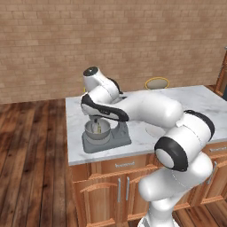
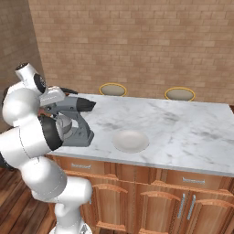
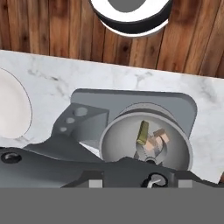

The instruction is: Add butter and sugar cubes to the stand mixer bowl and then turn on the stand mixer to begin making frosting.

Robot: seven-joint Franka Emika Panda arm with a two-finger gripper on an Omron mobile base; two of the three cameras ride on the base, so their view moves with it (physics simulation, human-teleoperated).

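Note:
The stand mixer [image 2: 75,106] stands near the left end of the marble counter [image 2: 183,128], its dark head over its flat grey base [image 1: 117,138]. The stand mixer bowl [image 3: 175,151] sits on that base. In the bowl lie the butter [image 3: 142,132], a small yellowish block, and tan sugar cubes [image 3: 158,139] beside it. My gripper [image 3: 140,183] hovers above the mixer head [image 3: 57,164] and looks down past it into the bowl. Its fingertips [image 3: 95,183] stand apart with nothing between them. From the left base view the gripper [image 1: 95,120] hangs just over the bowl [image 1: 97,131].
A white plate [image 2: 130,140] lies on the counter right of the mixer, and shows at the hand view's left edge [image 3: 13,109]. Two round stools [image 2: 113,89] [image 2: 179,94] stand behind the counter. Wood floor [image 1: 31,155] lies left of the counter's end.

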